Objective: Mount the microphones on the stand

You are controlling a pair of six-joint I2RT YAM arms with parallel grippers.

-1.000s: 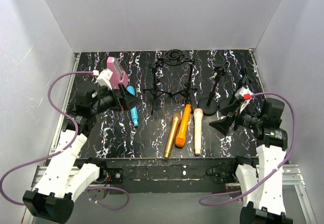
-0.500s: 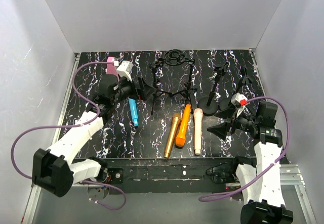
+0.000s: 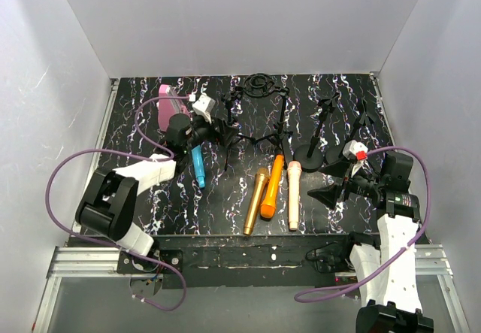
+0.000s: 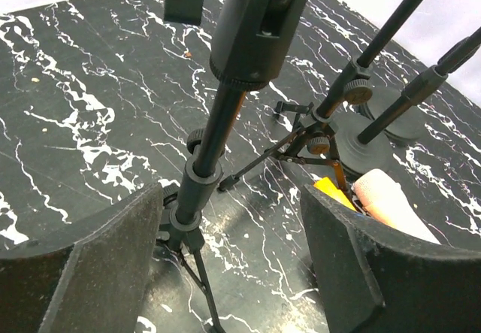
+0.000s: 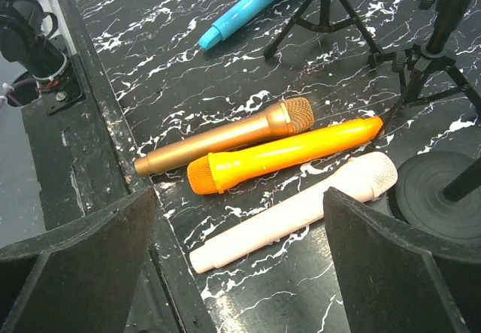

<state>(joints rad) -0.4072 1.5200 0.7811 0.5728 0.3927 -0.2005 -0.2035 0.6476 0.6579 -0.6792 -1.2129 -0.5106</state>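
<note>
While agape, left jaws astride stand point(image 4: 219, 119).

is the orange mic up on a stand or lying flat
Lying flat: the orange stick microphone rests on the black marbled table beside the gold stick microphone.

The table point(image 3: 218, 198) is black, streaked with white marble veins. Each of 4 has its own colour: the cyan-blue microphone point(image 3: 198, 166), the gold microphone point(image 3: 255, 201), the orange microphone point(image 3: 271, 186) and the pale peach-pink microphone point(image 3: 293, 194). The stands point(image 4: 252, 40) are black; the wedge block point(image 3: 171, 101) is pink. The walls point(image 3: 240, 25) are plain white.
</note>
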